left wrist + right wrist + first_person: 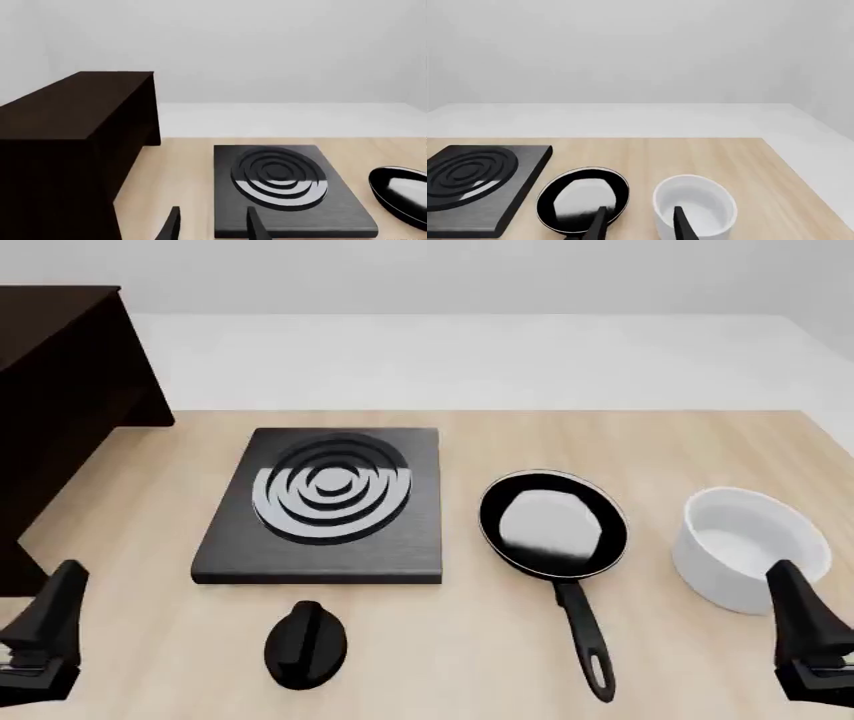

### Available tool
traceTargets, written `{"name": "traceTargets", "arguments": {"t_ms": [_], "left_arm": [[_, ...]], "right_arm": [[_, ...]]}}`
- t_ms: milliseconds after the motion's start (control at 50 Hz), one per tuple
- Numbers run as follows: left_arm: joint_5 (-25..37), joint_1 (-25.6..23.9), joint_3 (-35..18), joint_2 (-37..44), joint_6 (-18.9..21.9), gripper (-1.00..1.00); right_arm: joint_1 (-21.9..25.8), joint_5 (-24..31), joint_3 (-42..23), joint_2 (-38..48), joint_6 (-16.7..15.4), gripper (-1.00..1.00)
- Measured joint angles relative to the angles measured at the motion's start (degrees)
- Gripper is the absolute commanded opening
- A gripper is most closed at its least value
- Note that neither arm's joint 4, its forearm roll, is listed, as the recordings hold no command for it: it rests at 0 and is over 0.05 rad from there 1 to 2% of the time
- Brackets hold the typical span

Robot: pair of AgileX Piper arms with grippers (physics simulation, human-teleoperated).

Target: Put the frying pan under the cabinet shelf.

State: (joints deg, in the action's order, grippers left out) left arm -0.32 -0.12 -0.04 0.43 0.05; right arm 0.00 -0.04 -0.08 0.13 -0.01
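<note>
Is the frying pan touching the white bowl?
Apart. The front view shows bare table between the frying pan and the white bowl.

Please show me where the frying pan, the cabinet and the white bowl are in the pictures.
Frying pan (553, 522): front view, on its glossy inside.
Cabinet (73, 107): left wrist view, on its flat top.
White bowl (747, 540): front view, on its inside.

pale wood table (747, 440), grey-white walls, floor
</note>
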Motion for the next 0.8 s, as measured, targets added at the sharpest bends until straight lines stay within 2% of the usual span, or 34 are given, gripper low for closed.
{"name": "traceTargets", "arguments": {"t_ms": [240,440,800], "left_arm": [[-2.7,-0.8,0.0,3.3,0.7,1.0],[-7.1,-3.4,-0.9,8.0,3.7,1.0],[-13.8,-13.1,-6.1,18.9,12.1,1.0]], "right_arm": [[0.0,-0.1,-0.1,0.2,0.0,1.0],[0.0,-0.1,-0.1,0.2,0.0,1.0],[0.0,-0.1,-0.2,0.3,0.0,1.0]]}}
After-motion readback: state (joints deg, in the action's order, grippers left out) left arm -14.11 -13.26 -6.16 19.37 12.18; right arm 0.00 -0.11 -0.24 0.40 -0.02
